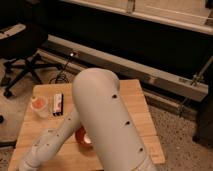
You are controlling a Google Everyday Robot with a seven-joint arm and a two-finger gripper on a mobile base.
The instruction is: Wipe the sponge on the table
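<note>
The table is a light wooden top of joined planks filling the middle of the camera view. My white arm covers much of it. The forearm reaches down to the table's near left corner and runs off the bottom edge of the picture. The gripper at its end is out of view below that edge. The sponge is out of view.
A red bowl peeks out beside the arm at mid-table. A black-and-white box and a clear cup with orange contents stand on the left part. An office chair stands on the floor far left.
</note>
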